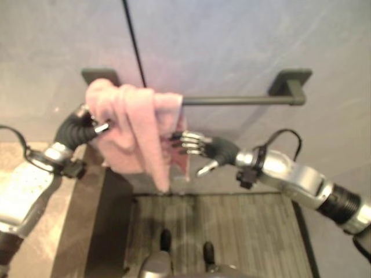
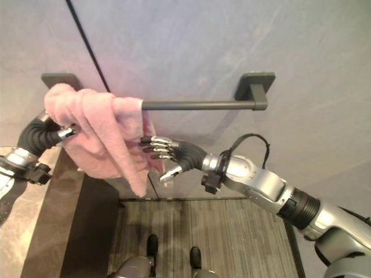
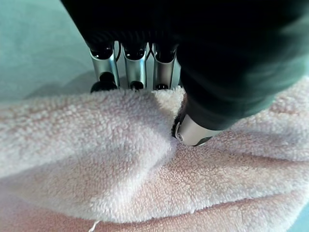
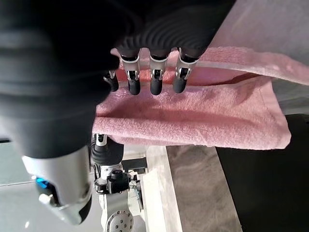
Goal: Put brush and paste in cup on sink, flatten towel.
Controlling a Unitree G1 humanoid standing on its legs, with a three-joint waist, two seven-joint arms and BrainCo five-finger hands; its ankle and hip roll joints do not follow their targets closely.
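A pink towel (image 1: 136, 124) hangs bunched over the left end of a dark wall bar (image 1: 243, 100), with one corner drooping lower. My left hand (image 1: 87, 124) is at the towel's left side. Its fingers (image 3: 135, 67) reach over the cloth's edge and its thumb (image 3: 193, 133) presses into the near face, pinching the towel (image 3: 120, 159). From the right, my right hand (image 1: 211, 147) comes in below the bar. Its fingers (image 4: 157, 77) are stretched toward the towel's (image 4: 193, 116) right edge with the thumb held apart, gripping nothing.
The bar's right bracket (image 1: 290, 78) is fixed to a grey wall, and most of the bar to the right of the towel is bare. A brown stone countertop (image 1: 40, 249) with a dark side panel (image 1: 104, 231) lies at lower left. A striped floor mat (image 1: 243, 231) lies below.
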